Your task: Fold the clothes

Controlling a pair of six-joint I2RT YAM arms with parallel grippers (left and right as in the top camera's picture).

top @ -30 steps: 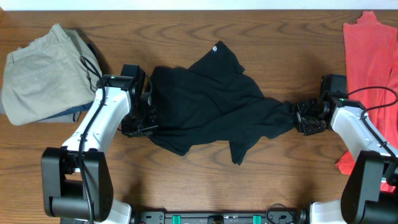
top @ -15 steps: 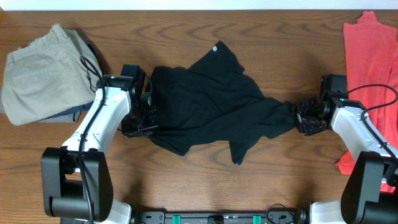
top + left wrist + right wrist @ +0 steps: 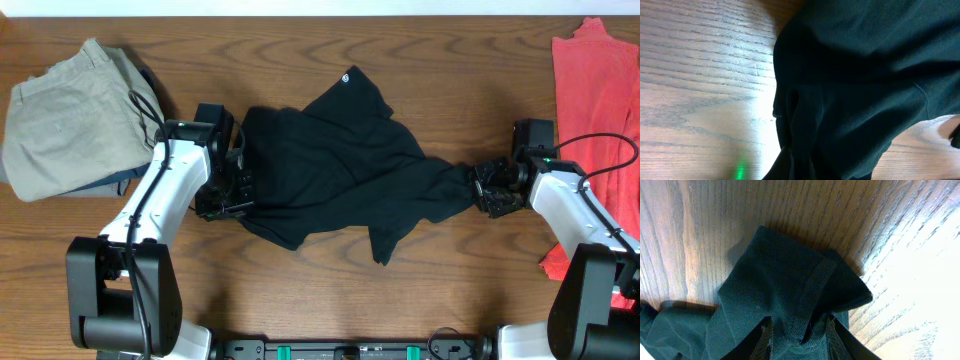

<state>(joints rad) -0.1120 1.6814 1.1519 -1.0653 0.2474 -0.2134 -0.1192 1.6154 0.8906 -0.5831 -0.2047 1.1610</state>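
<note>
The black shirt (image 3: 340, 165) lies crumpled across the middle of the table, with a small white logo mark (image 3: 347, 77) near its far tip. My left gripper (image 3: 228, 192) sits at the shirt's left edge. In the left wrist view the black fabric (image 3: 855, 85) bunches into the jaws, and the fingers are hidden by it. My right gripper (image 3: 490, 188) is part open around the shirt's right end, which is pulled into a narrow strip. In the right wrist view its fingers (image 3: 765, 337) stand apart on either side of a ribbed hem of the shirt (image 3: 790, 285).
The khaki trousers (image 3: 70, 115) lie folded at the far left over something dark blue (image 3: 118, 180). The coral-red garment (image 3: 595, 110) lies at the right edge, under the right arm's cable. Bare wooden table (image 3: 300, 290) lies in front of the shirt.
The right gripper has closed very slightly around the shirt's end. Nothing else has visibly moved.
</note>
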